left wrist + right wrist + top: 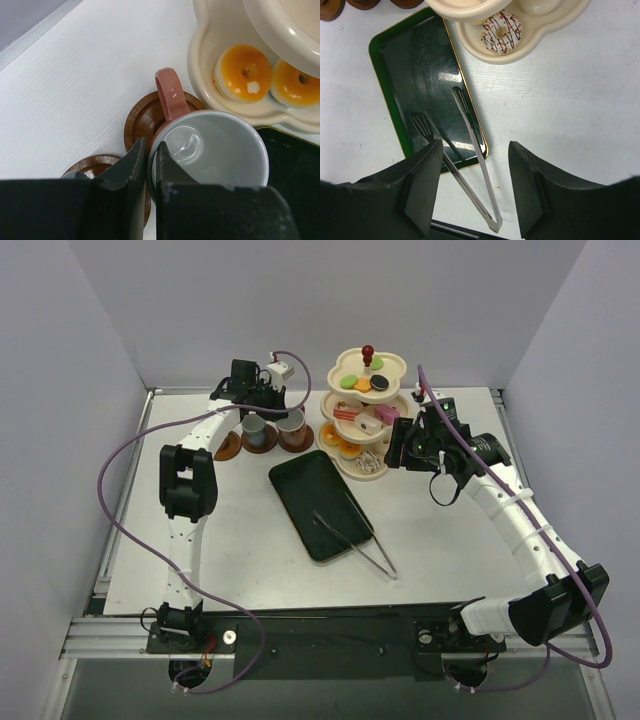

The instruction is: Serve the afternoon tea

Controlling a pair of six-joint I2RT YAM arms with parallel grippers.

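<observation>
A pink cup (215,150) with a grey inside stands over a brown saucer (142,117), its handle pointing away from me. My left gripper (151,150) is shut on that cup's near rim, one finger inside and one outside. In the top view this cup (291,422) is next to the cream three-tier stand (365,410), which carries small sweets. Orange donuts (243,72) lie on its bottom tier, and so does a white drizzled donut (501,31). My right gripper (475,145) hangs open and empty to the right of the stand, above the table.
A dark green tray (320,502) lies mid-table, with long metal tongs (355,535) across its near right corner. A second cup (255,427) and another saucer (228,447) stand left of the held cup. Walls close in the table at the back and both sides.
</observation>
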